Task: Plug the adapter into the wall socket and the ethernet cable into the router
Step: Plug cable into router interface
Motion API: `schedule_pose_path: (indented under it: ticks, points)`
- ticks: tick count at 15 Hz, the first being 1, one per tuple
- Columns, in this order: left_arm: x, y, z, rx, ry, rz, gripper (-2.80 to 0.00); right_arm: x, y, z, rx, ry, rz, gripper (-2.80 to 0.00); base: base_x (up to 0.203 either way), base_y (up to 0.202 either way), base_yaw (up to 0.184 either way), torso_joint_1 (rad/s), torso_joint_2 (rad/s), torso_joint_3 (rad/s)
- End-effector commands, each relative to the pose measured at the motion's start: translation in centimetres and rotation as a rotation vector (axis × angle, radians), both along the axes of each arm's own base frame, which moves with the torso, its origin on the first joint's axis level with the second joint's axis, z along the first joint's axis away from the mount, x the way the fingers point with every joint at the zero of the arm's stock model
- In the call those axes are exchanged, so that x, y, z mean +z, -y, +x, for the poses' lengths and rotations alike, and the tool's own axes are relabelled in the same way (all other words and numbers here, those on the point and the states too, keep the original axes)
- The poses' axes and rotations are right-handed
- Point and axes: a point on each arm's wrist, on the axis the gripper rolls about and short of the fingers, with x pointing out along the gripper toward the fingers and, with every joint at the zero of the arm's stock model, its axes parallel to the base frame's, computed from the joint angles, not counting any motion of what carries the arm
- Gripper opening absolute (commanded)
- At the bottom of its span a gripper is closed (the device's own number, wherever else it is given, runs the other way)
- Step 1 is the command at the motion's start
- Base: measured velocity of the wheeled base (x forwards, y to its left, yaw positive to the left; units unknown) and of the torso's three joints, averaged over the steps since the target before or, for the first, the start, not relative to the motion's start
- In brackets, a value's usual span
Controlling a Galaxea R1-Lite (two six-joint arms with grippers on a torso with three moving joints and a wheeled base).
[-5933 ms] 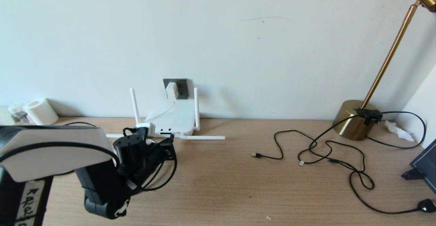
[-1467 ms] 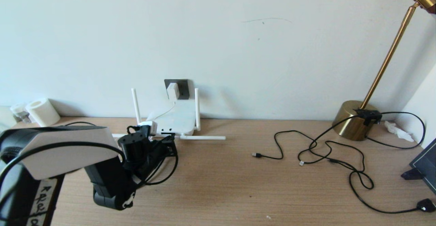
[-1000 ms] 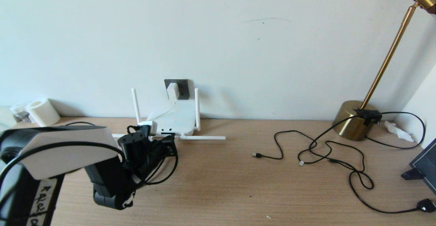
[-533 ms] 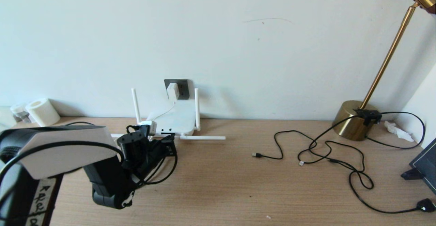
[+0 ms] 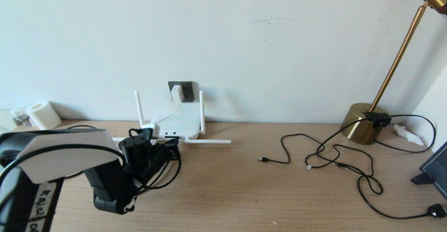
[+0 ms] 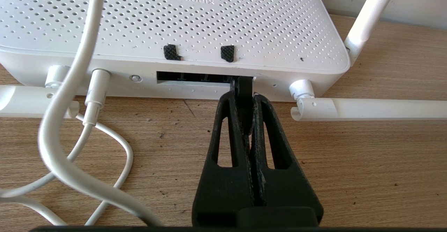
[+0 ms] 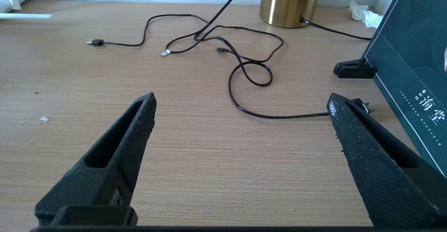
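The white router (image 5: 180, 122) lies against the wall with two antennas upright and two flat on the table. Above it, the white adapter (image 5: 176, 93) sits in the dark grey wall socket (image 5: 187, 90), and its thin white cord (image 6: 66, 95) runs down to the router's front. My left gripper (image 6: 241, 97) is shut on the ethernet cable's black plug (image 6: 241, 84), whose tip is at the right end of the router's dark port slot (image 6: 192, 77). The black cable (image 5: 171, 179) loops beside my left arm. My right gripper (image 7: 241, 101) hangs open over bare table, out of the head view.
Thin black USB cables (image 5: 331, 155) sprawl over the right half of the table. A brass lamp base (image 5: 363, 122) stands at the back right, with a dark green box (image 7: 412, 60) on a clip stand beside it. A paper roll (image 5: 43, 115) is at the far left.
Over the last seconds my left arm moved forward and right toward the router's front. In the last half second it eased slightly back to the left, still gripping the plug.
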Motion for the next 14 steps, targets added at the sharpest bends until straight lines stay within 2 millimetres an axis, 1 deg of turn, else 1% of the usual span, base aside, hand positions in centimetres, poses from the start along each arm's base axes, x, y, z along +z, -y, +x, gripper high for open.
schedule_pose_path:
  ticks: [1,5,14]
  points:
    - [-0.13,0.00,0.03,0.002,0.001,-0.001,-2.80,0.01,0.00,0.00,0.000,0.001,0.000,0.00,0.000,0.000,0.000,0.000,0.00,0.000]
    - [-0.03,-0.33,-0.14,0.010,-0.003,0.000,-2.80,0.01,0.00,0.00,0.000,0.001,0.000,0.00,0.000,0.000,0.000,0.000,0.00,0.000]
    - [0.01,-0.34,-0.18,0.004,-0.010,0.002,-2.80,0.01,0.00,0.00,0.000,0.001,0.000,0.00,0.000,0.000,0.000,0.000,0.00,0.000]
